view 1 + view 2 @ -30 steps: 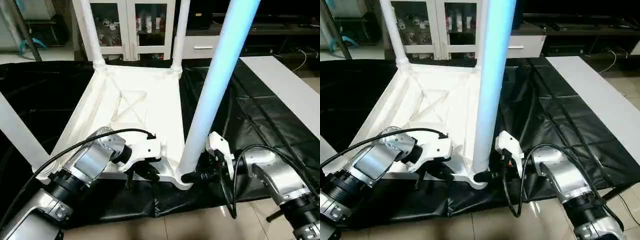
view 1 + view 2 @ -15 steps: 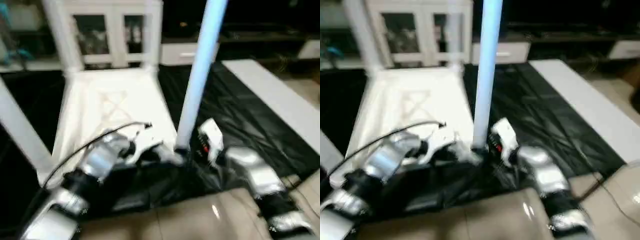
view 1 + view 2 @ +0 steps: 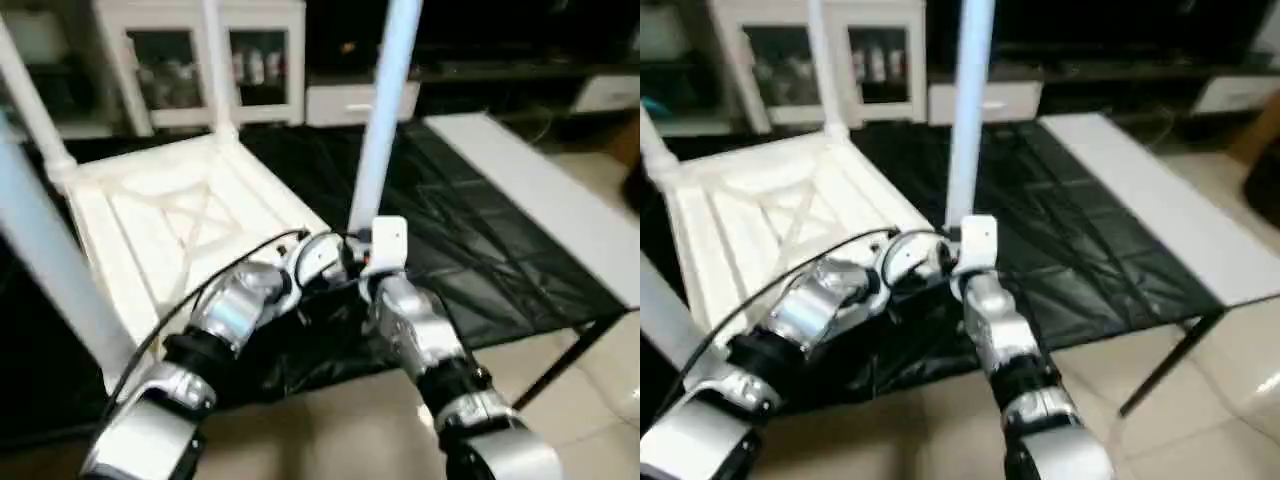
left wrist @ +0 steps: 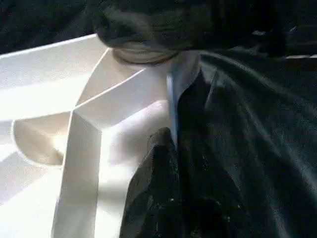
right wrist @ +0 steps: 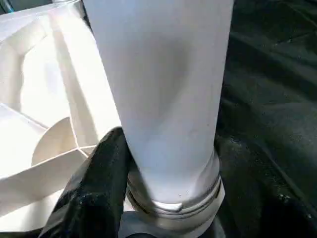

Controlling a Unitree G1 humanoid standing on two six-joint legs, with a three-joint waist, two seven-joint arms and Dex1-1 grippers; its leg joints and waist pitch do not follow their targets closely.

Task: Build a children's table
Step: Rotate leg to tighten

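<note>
The white plastic rectangular tabletop [image 3: 190, 225] lies upside down on the black-sheeted worktop [image 3: 470, 250], its X-ribbed underside facing up and its long axis running away from the robot — four long white tube legs rise from the round corner sockets, the nearest right one [image 3: 380, 130] standing almost upright. The right end effector [image 5: 148, 198] has its black fingers [image 5: 99, 183] around that leg's threaded base, grasping it just above the socket. The left end effector [image 4: 171, 163] is clenched on the tabletop's near rim beside that corner.
</note>
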